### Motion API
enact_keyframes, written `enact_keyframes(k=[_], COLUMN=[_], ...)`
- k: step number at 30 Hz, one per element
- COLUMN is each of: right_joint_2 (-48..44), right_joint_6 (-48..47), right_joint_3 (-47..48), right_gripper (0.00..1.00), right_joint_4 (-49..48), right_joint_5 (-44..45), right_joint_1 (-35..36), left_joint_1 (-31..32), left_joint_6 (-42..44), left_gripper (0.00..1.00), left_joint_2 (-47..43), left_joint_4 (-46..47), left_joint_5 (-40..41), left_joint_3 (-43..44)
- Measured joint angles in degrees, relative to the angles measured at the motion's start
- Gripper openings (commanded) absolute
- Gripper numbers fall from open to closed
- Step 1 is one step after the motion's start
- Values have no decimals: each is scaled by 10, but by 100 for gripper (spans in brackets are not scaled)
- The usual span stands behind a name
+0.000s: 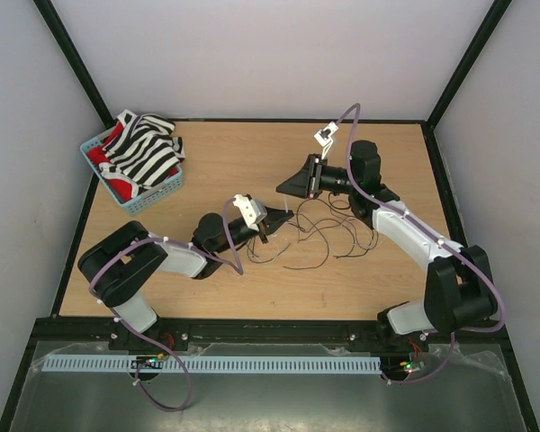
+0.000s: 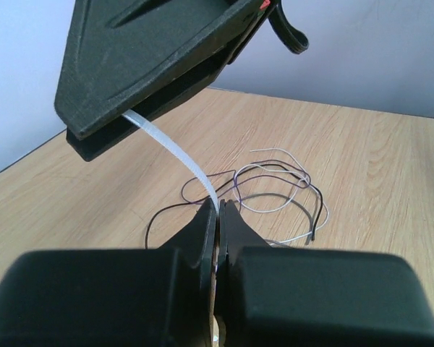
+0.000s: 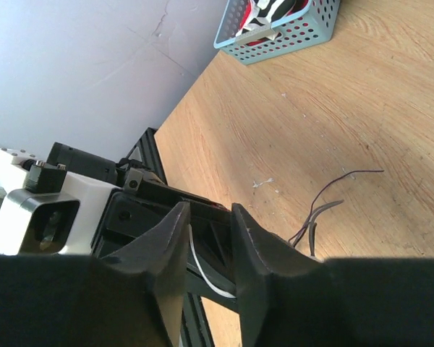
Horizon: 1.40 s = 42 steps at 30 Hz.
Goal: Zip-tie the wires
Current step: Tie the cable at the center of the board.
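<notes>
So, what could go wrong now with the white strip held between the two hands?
1. The left hand pinches the zip tie only at its fingertips, and the right hand has its jaws apart around it, so the tie may slip out or swing away.
2. The wires lie loose and spread on the table, so the tie may catch only some strands.
</notes>
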State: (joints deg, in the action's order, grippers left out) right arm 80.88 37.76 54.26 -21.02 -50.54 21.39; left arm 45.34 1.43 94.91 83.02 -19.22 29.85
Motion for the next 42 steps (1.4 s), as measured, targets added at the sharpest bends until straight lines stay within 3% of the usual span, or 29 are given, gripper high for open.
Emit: enact_keyframes(k=[3, 18, 31, 33, 37, 42], right_joint_2=[-11, -76, -77, -72, -70, -70], right_joint_6=[-16, -78, -99, -98, -98, -97], right_joint_3=[-5, -101, -108, -107, -105, -104], right_gripper=[51, 52, 2, 3, 21, 24], right_joint_4=[7, 23, 6, 2, 1, 0], right_joint_5=[0, -29, -9, -8, -3, -3], right_joint_1=[0, 12, 20, 20, 23, 25], left_joint_1=[-2, -12, -17, -18, -21, -23], left_joint_6=[-8, -47, -84, -87, -92, -101], left_gripper=[0, 0, 0, 0, 0, 0], left_joint_2=[0, -5, -7, -9, -11, -13], left_joint_4=[-1, -11, -4, -8, -12, -13], left_joint_5=[0, -5, -29, -31, -33, -35], left_joint_3=[-3, -10, -10, -10, -10, -10])
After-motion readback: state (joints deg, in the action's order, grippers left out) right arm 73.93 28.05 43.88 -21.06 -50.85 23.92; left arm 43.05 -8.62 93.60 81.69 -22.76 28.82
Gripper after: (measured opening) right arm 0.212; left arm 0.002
